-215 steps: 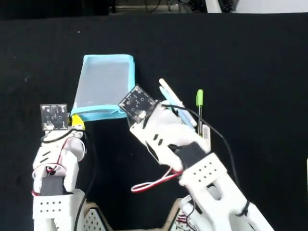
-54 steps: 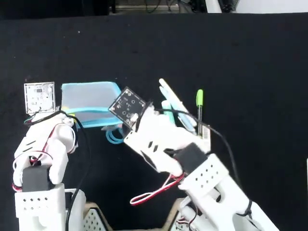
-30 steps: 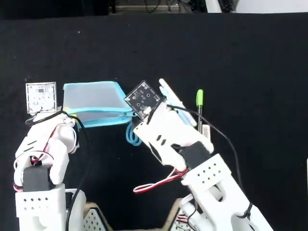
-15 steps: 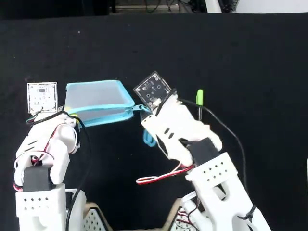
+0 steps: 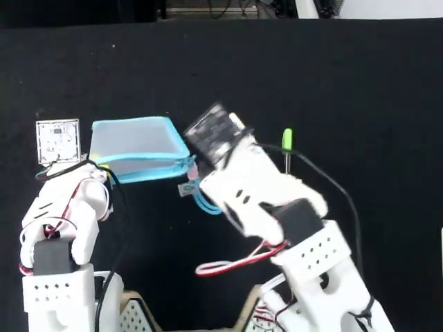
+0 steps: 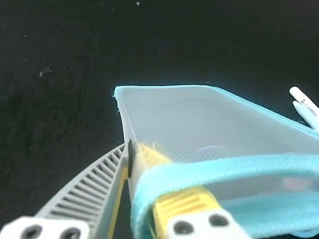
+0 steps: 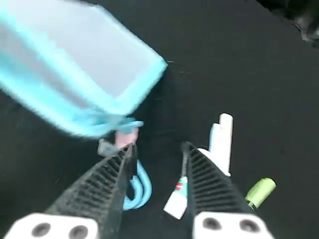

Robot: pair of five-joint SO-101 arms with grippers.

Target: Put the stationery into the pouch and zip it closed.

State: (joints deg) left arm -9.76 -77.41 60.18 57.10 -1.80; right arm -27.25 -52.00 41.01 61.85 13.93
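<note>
Left gripper (image 6: 133,162) clamps the pouch (image 6: 199,124) edge; right gripper (image 7: 157,152) gapes, zip pull (image 7: 123,139) beside one finger, pens (image 7: 219,139) just beyond.

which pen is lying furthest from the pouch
The green-capped pen. It has the only green cap, and the white pens lie between it and the blue pouch.

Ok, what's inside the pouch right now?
The pouch is see-through and nothing clearly shows inside. The white pens and green pen lie outside on the cloth. The corner clamped in the left pincer is covered, so I can't check there.
</note>
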